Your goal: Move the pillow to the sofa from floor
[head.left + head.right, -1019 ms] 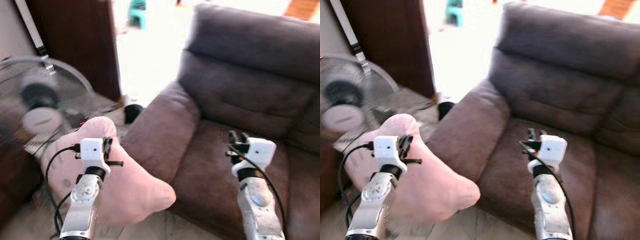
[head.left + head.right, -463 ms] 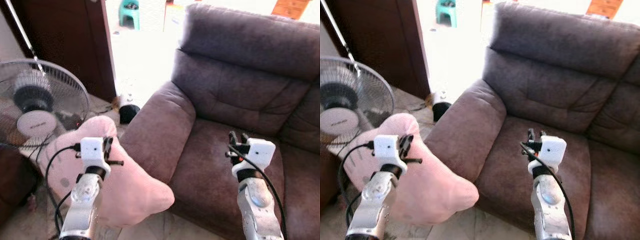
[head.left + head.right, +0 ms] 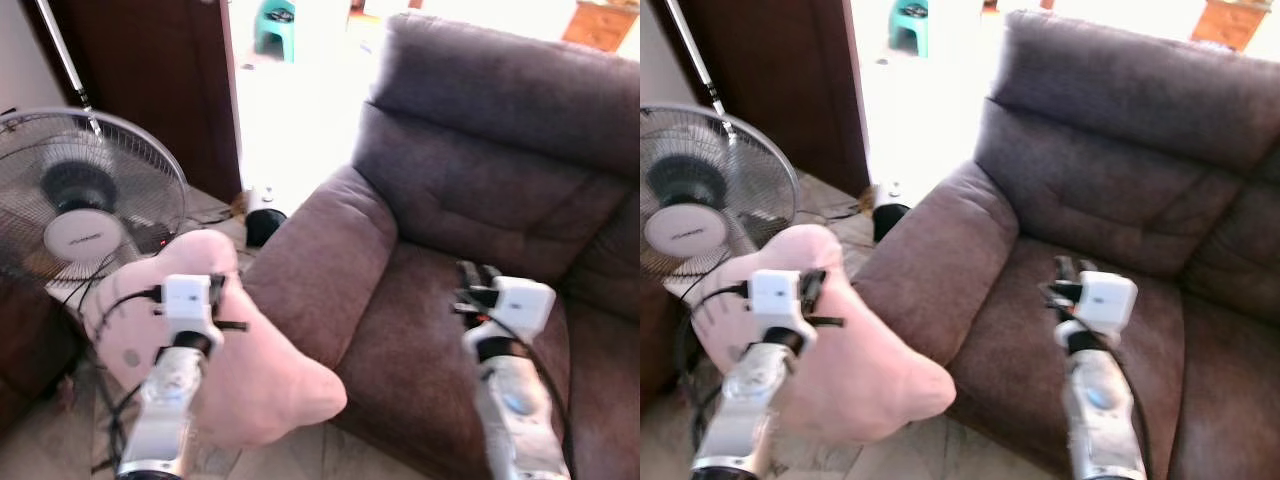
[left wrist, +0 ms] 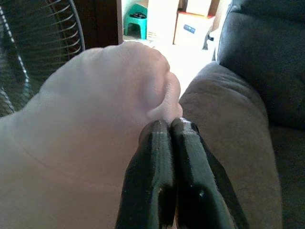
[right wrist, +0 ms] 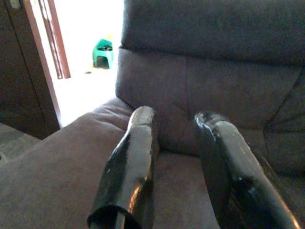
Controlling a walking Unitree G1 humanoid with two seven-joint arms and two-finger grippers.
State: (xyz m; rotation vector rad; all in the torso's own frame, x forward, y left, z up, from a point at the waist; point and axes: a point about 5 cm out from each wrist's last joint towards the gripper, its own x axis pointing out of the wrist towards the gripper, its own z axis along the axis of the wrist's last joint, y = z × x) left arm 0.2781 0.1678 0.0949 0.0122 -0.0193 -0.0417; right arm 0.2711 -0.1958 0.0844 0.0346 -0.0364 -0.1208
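The left hand [image 4: 171, 129] has its two black fingers pressed together on a fold of the soft pale-pink fabric pillow [image 3: 250, 370], pinching a bunched corner of it near the top. The pillow hangs off that pinch beside the outer face of the sofa's near armrest [image 3: 320, 270], its bulk sagging down and forward of the silver left arm; whether its low end touches the floor cannot be told. Because the grip is only on a small gather of cloth, the carry looks best done slowly, so the weight does not tug the fold out from between the fingers.

The right hand [image 5: 176, 129] is held out over the seat cushion [image 3: 420, 340] of the brown suede-like upholstered sofa [image 3: 480, 170], its fingers spread apart with nothing between them. It sits in the path the pillow needs, so it would do well to keep clear or be ready to steady the hanging end.

To finish the step, the pillow probably has to rise above the rounded armrest, cross it, and be let go only once most of it rests on the seat. A white-and-grey standing fan with a wire cage [image 3: 80, 200] stands close on the robot's left, near the pillow's far side, and a swing that way could brush it.
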